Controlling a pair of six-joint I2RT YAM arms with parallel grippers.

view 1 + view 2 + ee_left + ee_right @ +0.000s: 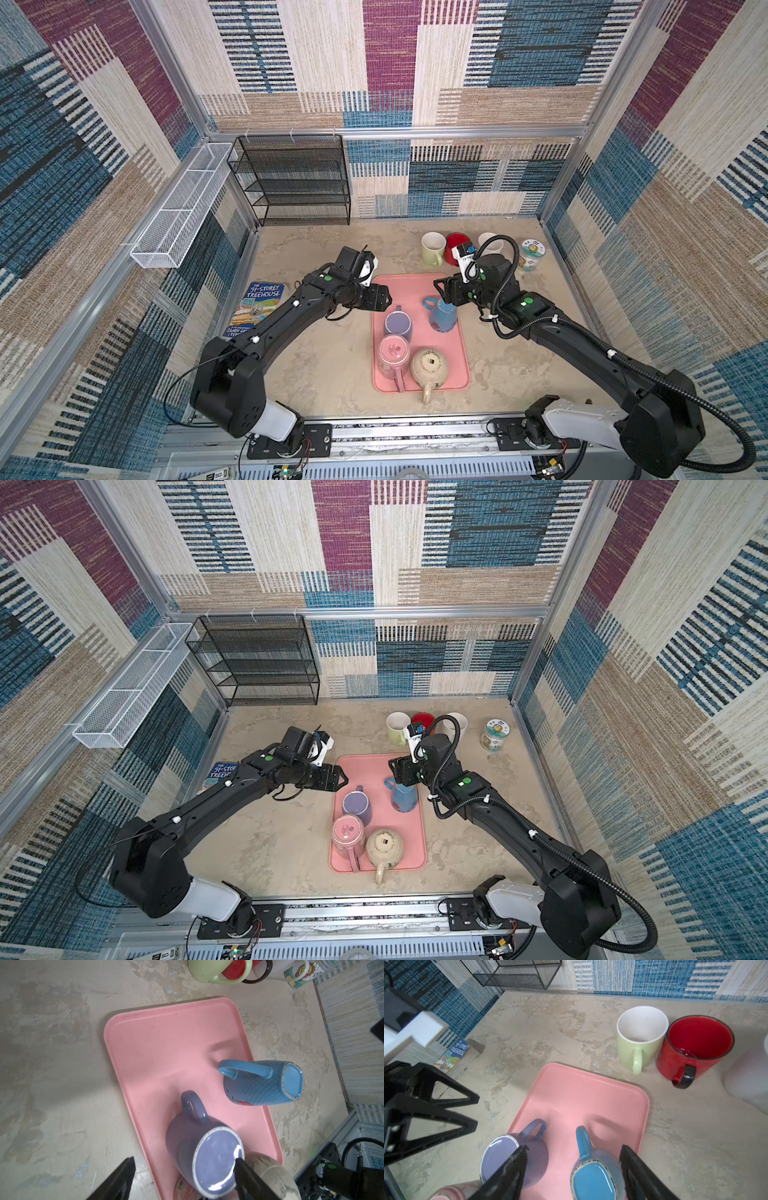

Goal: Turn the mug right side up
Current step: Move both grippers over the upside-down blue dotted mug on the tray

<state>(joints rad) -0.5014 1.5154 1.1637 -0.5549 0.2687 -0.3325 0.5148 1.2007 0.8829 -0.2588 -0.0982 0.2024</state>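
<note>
The blue dotted ceramic mug (443, 319) stood upside down on the pink plastic tray (409, 286), beside an upturned lilac mug (398, 327). The right gripper (573, 1148) hung over it, fingers apart either side of its base, seemingly clear of it. The left gripper (184, 1159), fingers also spread, hovered near the lilac mug

Both top views look steeply down over the whole table (324, 374). Each wrist camera sits close above the pink tray (166, 1043), which every view shares.
</note>
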